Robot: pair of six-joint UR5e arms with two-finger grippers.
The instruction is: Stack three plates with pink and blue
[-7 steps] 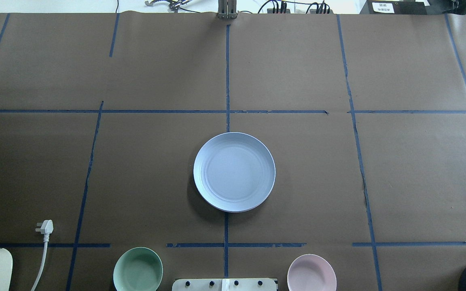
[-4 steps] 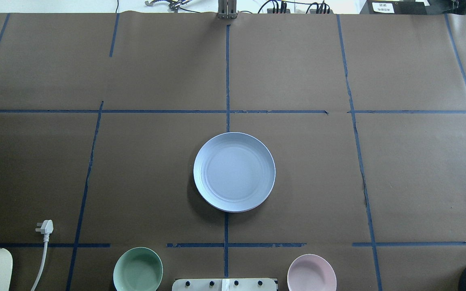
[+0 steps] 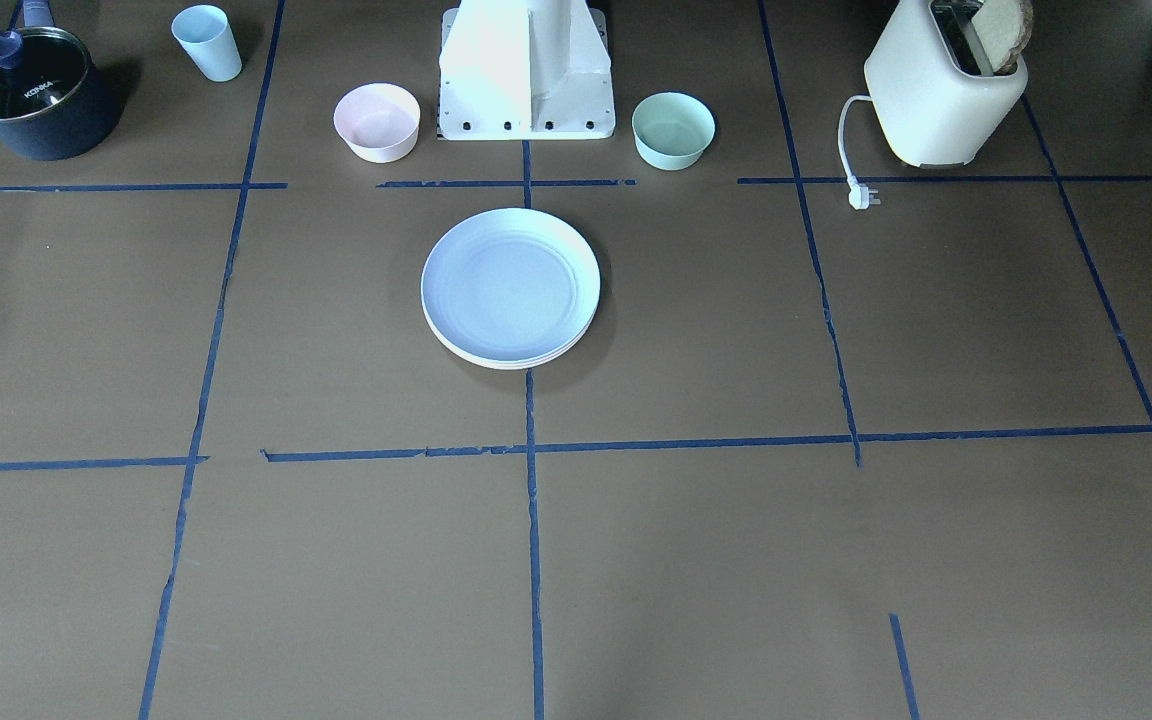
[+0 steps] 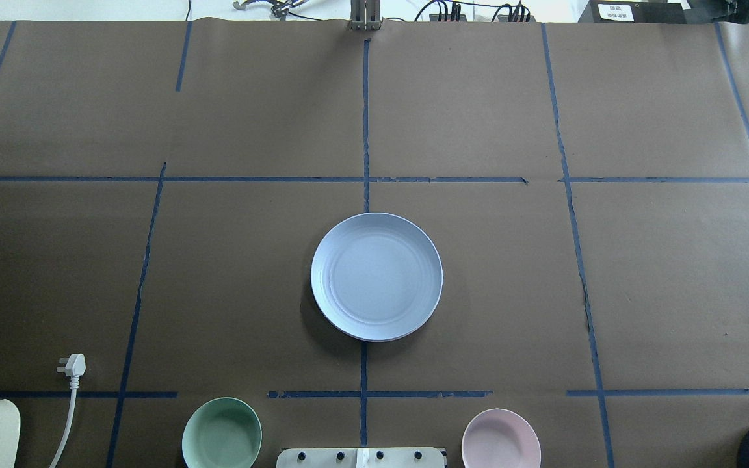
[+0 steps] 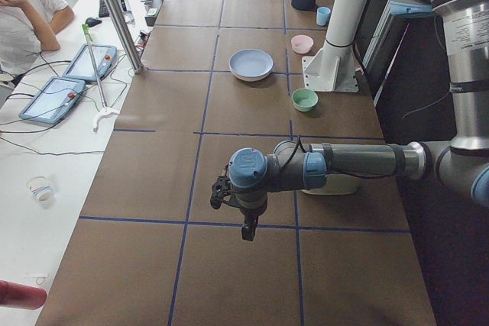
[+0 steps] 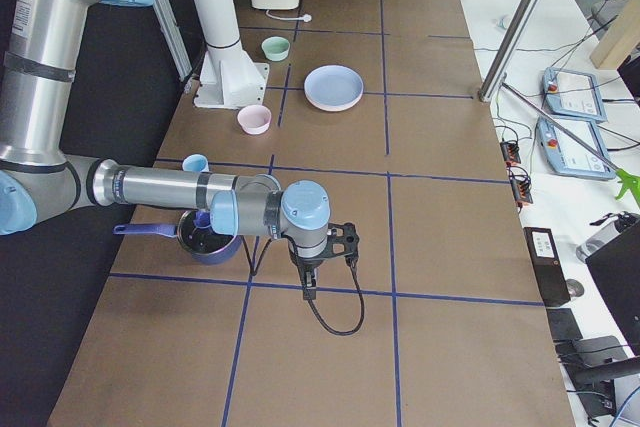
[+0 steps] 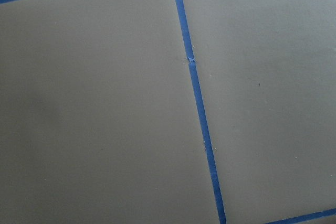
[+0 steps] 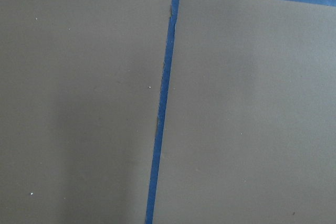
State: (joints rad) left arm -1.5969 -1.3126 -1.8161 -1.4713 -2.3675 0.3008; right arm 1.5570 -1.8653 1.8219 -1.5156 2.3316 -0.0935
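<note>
The plates (image 4: 376,276) stand in one stack at the table's middle, with the light blue one on top. In the front-facing view the stack (image 3: 510,285) shows a cream rim (image 3: 511,364) at its bottom; the pink plate is hidden. Neither gripper is near the stack. My left gripper (image 5: 247,228) hangs over bare table far out at my left end, seen only in the exterior left view. My right gripper (image 6: 307,293) hangs over bare table at my right end, seen only in the exterior right view. I cannot tell whether either is open or shut. Both wrist views show only brown paper and blue tape.
A small pink bowl (image 4: 500,439) and a small mint-green bowl (image 4: 222,432) flank the robot's base (image 3: 526,70). A toaster (image 3: 941,90) with its loose plug (image 4: 73,365) is on my left. A dark pot (image 3: 31,95) and a blue cup (image 3: 207,42) are on my right.
</note>
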